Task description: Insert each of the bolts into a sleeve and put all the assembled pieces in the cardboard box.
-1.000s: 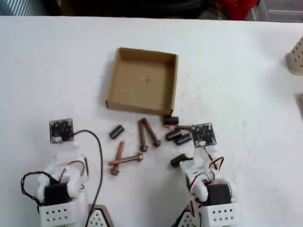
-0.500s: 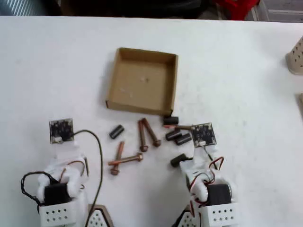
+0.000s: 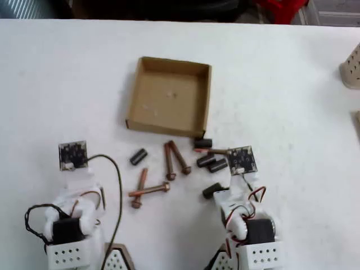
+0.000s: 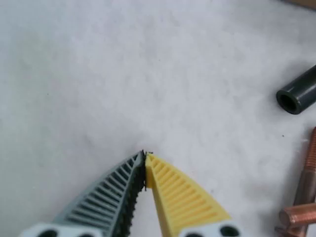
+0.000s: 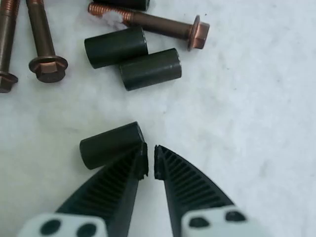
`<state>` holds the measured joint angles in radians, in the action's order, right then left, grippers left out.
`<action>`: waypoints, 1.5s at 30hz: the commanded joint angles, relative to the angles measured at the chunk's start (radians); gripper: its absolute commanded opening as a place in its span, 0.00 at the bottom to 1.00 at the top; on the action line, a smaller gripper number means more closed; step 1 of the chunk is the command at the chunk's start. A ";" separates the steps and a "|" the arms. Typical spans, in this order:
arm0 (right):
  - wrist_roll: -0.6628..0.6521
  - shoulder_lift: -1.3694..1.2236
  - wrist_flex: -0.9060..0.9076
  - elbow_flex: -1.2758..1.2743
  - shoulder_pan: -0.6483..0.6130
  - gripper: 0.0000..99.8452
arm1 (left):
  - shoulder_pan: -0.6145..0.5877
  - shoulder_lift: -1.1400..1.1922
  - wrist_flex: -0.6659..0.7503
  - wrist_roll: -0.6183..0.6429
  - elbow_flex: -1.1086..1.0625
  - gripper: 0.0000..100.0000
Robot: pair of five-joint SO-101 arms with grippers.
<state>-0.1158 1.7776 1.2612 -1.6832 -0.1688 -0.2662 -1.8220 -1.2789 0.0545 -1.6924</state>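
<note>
The cardboard box [image 3: 169,95] sits open and empty at the table's middle. Before it lie several copper bolts [image 3: 175,158] and black sleeves [image 3: 138,156], all loose. My left gripper [image 4: 145,157] is shut over bare table; a sleeve [image 4: 298,94] and bolt ends [image 4: 303,197] lie off to one side. My right gripper [image 5: 150,162] is shut with nothing in it, its tips just beside one lying sleeve [image 5: 111,144]. Beyond it lie two sleeves side by side [image 5: 133,58] and a bolt [image 5: 158,23]. In the high view that near sleeve [image 3: 211,190] lies by the right arm [image 3: 247,225].
The left arm [image 3: 67,225] stands at the near left edge with a black cable [image 3: 115,191] looping beside it. A pale perforated object [image 3: 351,67] stands at the far right edge. White table [image 3: 292,112] lies open on either side of the box.
</note>
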 commanded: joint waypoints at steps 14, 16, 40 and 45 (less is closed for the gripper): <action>-0.008 0.008 -0.001 -0.008 0.001 0.02 | 0.002 -0.002 -0.005 -0.006 0.000 0.02; -0.008 0.008 -0.001 -0.008 0.001 0.02 | 0.025 -0.002 -0.005 -0.005 0.000 0.02; -0.011 0.008 -0.001 -0.008 0.114 0.02 | 0.062 0.001 0.100 -0.140 0.152 0.02; -0.008 0.008 -0.001 -0.008 0.140 0.02 | 0.099 0.001 0.057 -0.140 0.199 0.02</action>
<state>-0.1158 1.7776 1.2612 -1.6832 -0.0414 -0.2018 -1.8220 -1.2098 -0.0729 -1.5727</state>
